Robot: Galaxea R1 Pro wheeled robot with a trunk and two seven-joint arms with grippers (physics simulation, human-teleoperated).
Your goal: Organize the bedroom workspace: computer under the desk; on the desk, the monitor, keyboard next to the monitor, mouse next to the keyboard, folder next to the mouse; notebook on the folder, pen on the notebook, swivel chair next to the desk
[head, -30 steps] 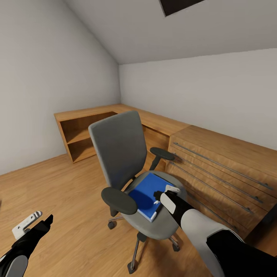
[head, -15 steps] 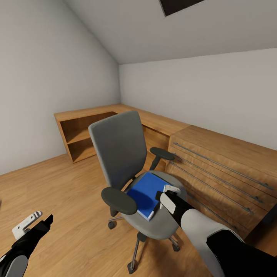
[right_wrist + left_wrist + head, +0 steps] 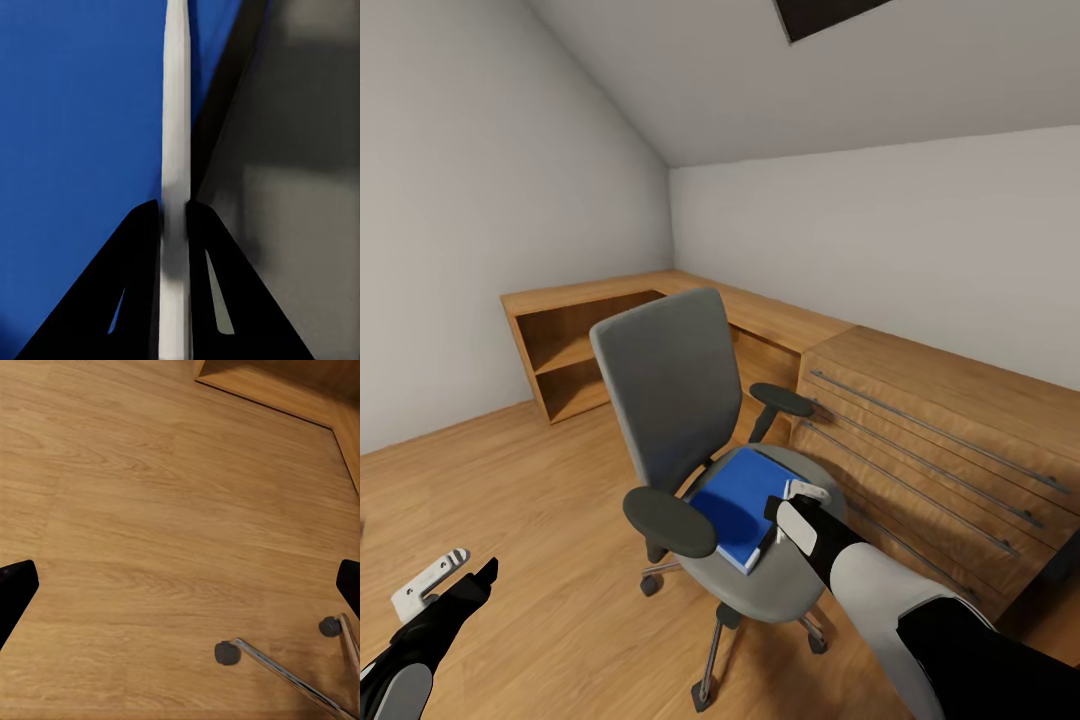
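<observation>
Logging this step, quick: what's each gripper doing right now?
Left gripper: open, holding nothing.
Right gripper: shut on the blue folder's edge.

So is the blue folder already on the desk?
No, the blue folder lies on the seat of the swivel chair, with the right pincer closed on its white edge.

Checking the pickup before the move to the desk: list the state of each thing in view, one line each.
folder: blue, on the chair seat, its white edge pinched.
right gripper: shut on the folder's edge.
left gripper: open, empty, above the floor.
swivel chair: upright, on its casters, beside the drawers.
drawers: all shut.
shelf unit: open-fronted, nothing visible on its shelves.
</observation>
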